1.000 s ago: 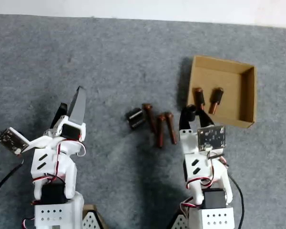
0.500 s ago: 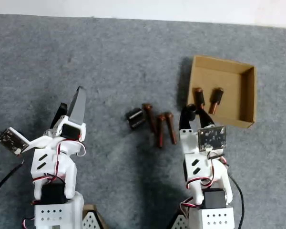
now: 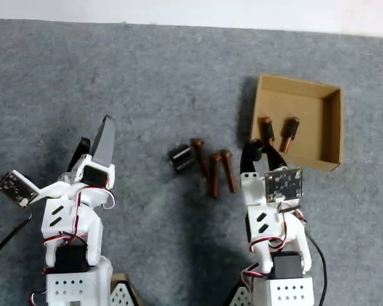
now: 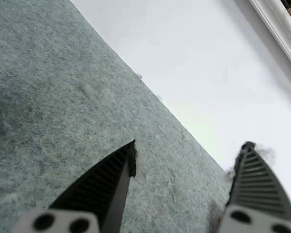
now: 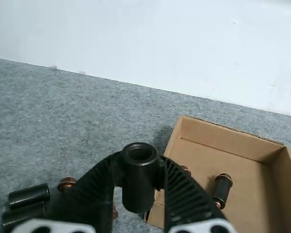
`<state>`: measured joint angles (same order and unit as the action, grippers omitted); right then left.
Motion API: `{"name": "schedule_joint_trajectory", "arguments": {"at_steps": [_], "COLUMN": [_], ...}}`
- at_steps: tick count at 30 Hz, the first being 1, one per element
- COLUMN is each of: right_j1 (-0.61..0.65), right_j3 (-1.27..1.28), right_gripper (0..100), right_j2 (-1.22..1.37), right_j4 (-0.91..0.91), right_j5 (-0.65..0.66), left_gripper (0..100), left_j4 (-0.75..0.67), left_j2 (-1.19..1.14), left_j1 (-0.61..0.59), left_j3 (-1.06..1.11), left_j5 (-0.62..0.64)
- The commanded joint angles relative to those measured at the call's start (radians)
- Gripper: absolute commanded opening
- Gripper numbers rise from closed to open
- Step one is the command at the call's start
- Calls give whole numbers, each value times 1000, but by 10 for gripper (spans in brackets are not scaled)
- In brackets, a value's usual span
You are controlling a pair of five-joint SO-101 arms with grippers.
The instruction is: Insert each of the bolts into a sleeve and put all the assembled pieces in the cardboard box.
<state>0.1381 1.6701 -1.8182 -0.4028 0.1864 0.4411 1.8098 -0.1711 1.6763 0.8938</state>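
In the right claw (image 5: 140, 169), a sleeve (image 5: 137, 187)

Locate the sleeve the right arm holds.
High view: right claw clamps the sleeve at the cardboard box's near left corner, right of the loose bolts.

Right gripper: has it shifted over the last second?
No. In the high view the right gripper, shut on the black cylindrical sleeve, sits at the same spot beside the near-left corner of the brown cardboard box.
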Motion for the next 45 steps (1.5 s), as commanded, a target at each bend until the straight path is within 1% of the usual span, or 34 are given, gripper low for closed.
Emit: {"name": "schedule_joint_trajectory", "arguments": {"at_steps": [1,4,6,14,18,21,23,26,29,34,37,42,45], "right_j1": [-10,-10,-10,-10,-10,-10,-10,-12,-27,-91,-93,-94,-94], "right_j3": [128,128,128,128,128,128,128,128,128,130,130,131,131], "right_gripper": [5,5,5,5,5,5,5,5,5,5,5,5,5], "right_j2": [-22,-22,-22,-22,-22,-22,-22,-22,-22,-22,-22,-22,-22], "right_j4": [21,21,21,7,-4,-2,-2,-2,-2,27,27,27,27], "right_j5": [8,6,5,5,8,9,9,9,8,3,3,3,3], "left_gripper": [309,309,309,309,309,309,309,309,309,309,309,309,309], "left_j4": [9,14,14,37,41,64,107,189,203,206,206,204,203], "left_j2": [15,15,15,15,15,15,15,15,15,12,12,12,12], "left_j1": [33,110,137,143,143,153,206,340,429,450,455,541,552], "left_j3": [21,21,21,21,21,15,-8,-54,-71,-91,-107,-125,-124], "left_j5": [-8,-8,-8,-9,-132,-147,-158,-239,-284,-284,-298,-325,-336]}}
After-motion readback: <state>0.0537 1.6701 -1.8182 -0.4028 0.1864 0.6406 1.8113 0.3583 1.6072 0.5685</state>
